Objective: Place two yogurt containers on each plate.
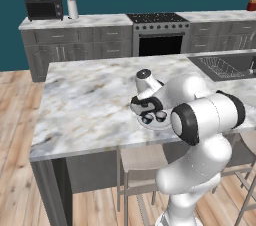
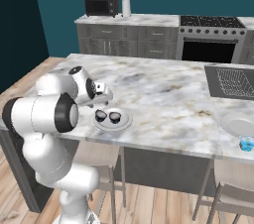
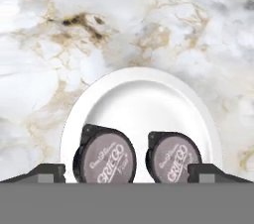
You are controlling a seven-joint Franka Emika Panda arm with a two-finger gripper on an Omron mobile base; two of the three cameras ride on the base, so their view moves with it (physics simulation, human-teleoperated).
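Gripper spread wide, holding nothing, fingertips apart at either side above the near plate. Two dark cups side by side on that plate, just apart, pale lids up. Near plate by the front edge of the marble counter. Far plate well right of it, near the sink, with a blue cup just beside its front rim. Stove and microwave behind the counter, against a teal wall.
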